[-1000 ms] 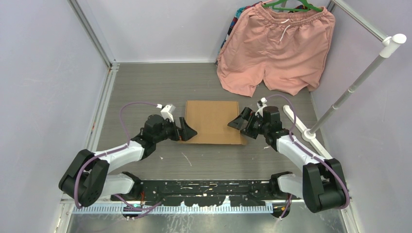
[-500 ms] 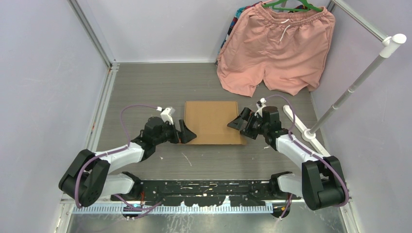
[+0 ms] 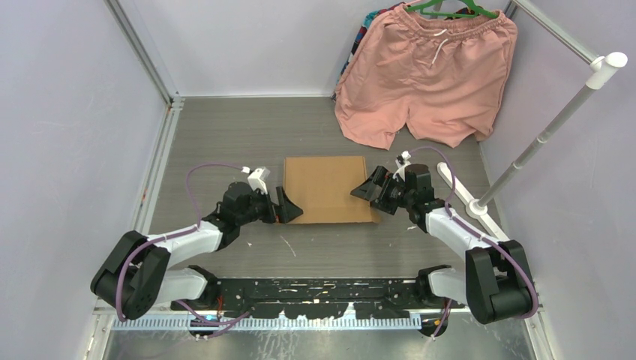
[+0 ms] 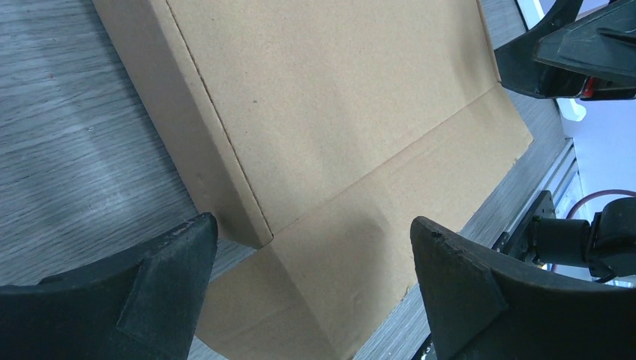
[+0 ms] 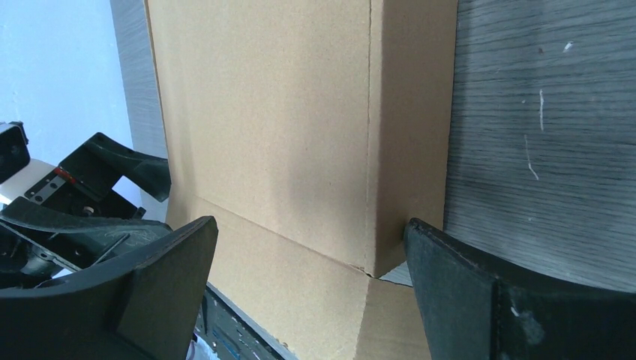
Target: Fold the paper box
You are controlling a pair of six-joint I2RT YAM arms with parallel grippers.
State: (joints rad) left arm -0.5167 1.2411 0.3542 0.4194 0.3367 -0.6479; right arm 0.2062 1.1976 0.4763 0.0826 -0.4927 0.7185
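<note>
while lying flat mid-table, folded shut as a shallow paper box (image 3: pixel 328 187) with a near flap spread out flat, hides whatever is inside. sits on the grey table (image 3: pixel 225 127) between the left gripper (image 3: pixel 292 206) at its near left corner and the right gripper (image 3: pixel 369 193) at its near right corner. both spread wide, clasping nothing. far right, well apart: pink shorts (image 3: pixel 424 82).

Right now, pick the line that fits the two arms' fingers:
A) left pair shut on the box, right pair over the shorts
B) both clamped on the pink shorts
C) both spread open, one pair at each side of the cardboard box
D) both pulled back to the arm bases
C: the left fingers and the right fingers are spread wide at opposite side edges of the box.
</note>
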